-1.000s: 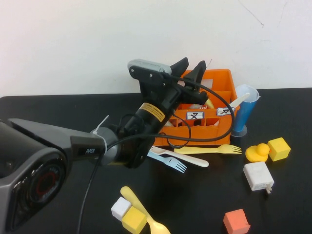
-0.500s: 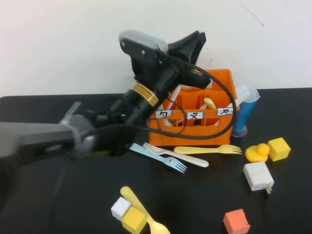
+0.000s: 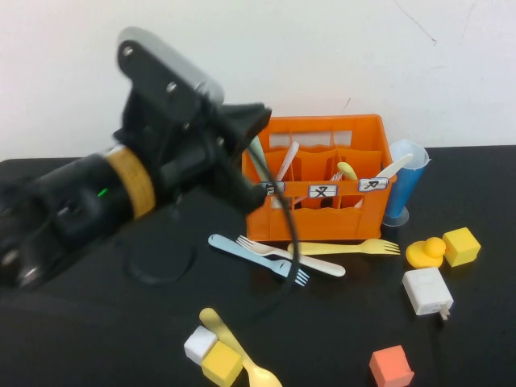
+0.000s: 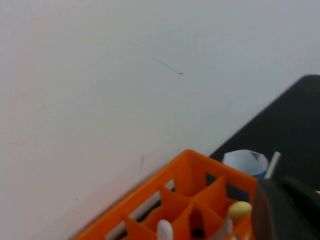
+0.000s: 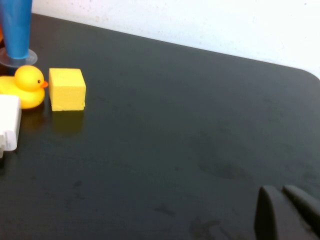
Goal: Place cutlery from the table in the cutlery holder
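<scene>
Now both hands closed: left hand [image 3: 246,133] beside cutlery holder [image 3: 322,222], right hand [image 5: 287,210].

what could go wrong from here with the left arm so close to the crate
The left gripper, shut and empty, hangs beside the orange cutlery holder; a swing could knock it or the blue cup. The blue fork, white fork and yellow fork overlap, so one grab may drag another. The right gripper rests shut far right.

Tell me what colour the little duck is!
The duck is yellow with an orange beak, clearest in the right wrist view.
</scene>
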Controlling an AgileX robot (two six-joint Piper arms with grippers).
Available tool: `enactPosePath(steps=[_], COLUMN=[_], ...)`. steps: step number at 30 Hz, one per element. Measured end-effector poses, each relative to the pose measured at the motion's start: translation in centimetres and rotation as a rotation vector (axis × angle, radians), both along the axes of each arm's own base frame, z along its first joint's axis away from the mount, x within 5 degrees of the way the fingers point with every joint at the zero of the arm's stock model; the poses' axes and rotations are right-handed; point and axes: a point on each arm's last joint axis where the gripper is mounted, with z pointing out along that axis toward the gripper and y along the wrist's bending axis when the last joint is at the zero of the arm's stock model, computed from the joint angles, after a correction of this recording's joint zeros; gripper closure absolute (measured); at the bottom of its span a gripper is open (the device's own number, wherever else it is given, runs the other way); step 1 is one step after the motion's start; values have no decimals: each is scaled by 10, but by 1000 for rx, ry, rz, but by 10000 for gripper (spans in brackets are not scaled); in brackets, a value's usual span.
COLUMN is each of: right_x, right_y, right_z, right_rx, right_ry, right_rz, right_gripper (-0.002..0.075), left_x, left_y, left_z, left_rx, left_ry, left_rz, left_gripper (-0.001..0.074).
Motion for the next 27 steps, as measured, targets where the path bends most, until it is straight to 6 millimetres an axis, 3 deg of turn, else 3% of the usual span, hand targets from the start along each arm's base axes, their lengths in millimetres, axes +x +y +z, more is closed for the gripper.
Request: enactPosePath(steps=[7, 11, 18, 27], right_x=[0, 0, 0, 0], right_y=[0, 0, 0, 0], right_z=[0, 0, 0, 0], right_rx=[0, 0, 0, 0], right_ry=[0, 0, 0, 0], right_rz=[0, 0, 0, 0], right_gripper=[729, 729, 729, 729], left_x=[-48, -70, -117, -145], left_y=[20, 44, 81, 112], left_z=[7, 8, -9, -43], left_rx=[66, -133, -172, -289], left_ry=[-3, 208, 218, 280], left_rz=[-48, 117, 247, 433], left_gripper=[735, 735, 735, 735])
